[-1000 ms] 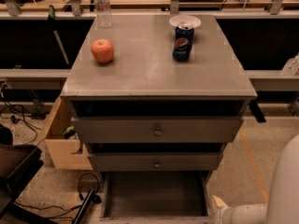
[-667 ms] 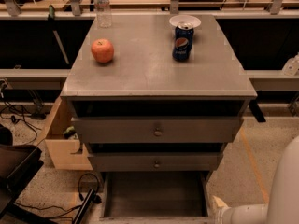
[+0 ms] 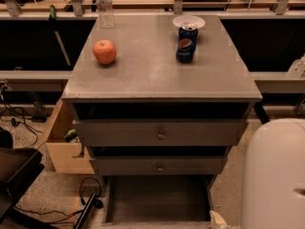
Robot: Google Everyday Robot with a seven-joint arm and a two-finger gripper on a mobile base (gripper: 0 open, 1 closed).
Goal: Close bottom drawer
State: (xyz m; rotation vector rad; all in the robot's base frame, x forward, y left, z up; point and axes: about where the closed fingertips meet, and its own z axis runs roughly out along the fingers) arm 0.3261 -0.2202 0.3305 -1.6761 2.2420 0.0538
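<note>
In the camera view the bottom drawer stands pulled well out beneath the middle drawer, its dull grey floor bare and its front panel cut off by the lower edge, so I cannot see the knob. The pale tip I take for my gripper sits at that lower edge, just beside the drawer's right front corner; whether it is wide or narrow I cannot tell. My own white arm housing hides everything to the right of it. The chief risk, as I judge it, is pushing from that corner instead of the middle; the drawer could skew on its runners and jam half shut. The panel looks thin, so I might also slip over or under it. A black cable lies near the left front corner and could be pinched. A hard shove might shake the cabinet top, toppling the Pepsi can or rolling the apple.
</note>
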